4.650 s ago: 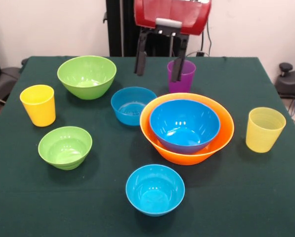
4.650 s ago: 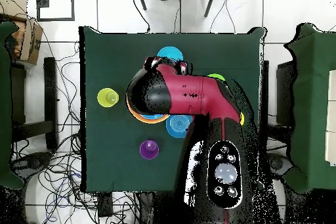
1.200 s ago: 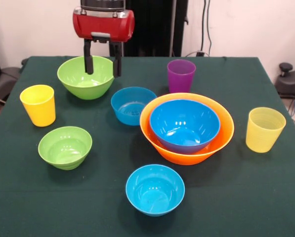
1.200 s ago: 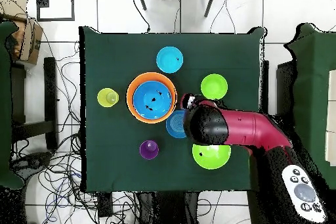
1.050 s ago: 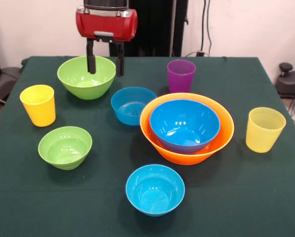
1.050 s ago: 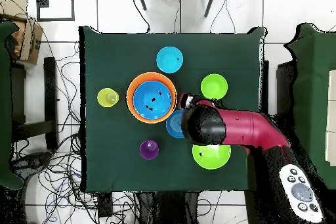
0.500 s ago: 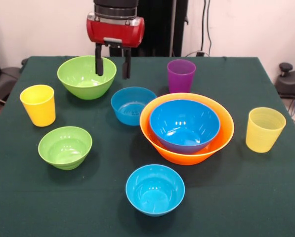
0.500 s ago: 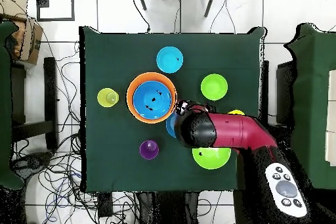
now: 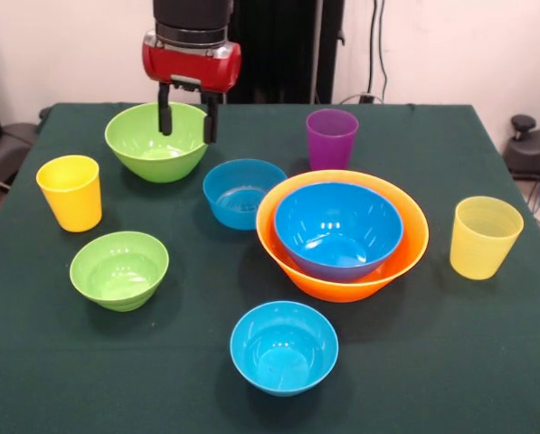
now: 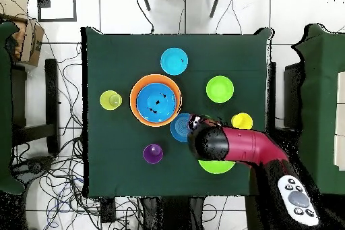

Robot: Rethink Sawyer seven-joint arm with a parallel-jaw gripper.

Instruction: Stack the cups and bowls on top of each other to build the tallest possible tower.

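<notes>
- Front view shows the gripper (image 9: pixel 186 117) hanging above and in front of the medium green bowl (image 9: pixel 158 140), fingers apart and holding nothing, one finger only seen against the bowl's mouth and the other against or just outside its rim on the side toward the purple cup (image 9: pixel 331 138).
- From this stance I judge the next move is further back, toward the bowl, before a drop to pinch that rim; the bowl lies further back than the hand, not straight beneath it.
- Away from the hand, past a small blue bowl (image 9: pixel 243 193), sits the tower (image 9: pixel 342 232): a large blue bowl nested in the orange one.
- Overhead view hides most of the green bowl under the arm (image 10: pixel 236 146); only a sliver shows.
- No fingertip touches the rim.
</notes>
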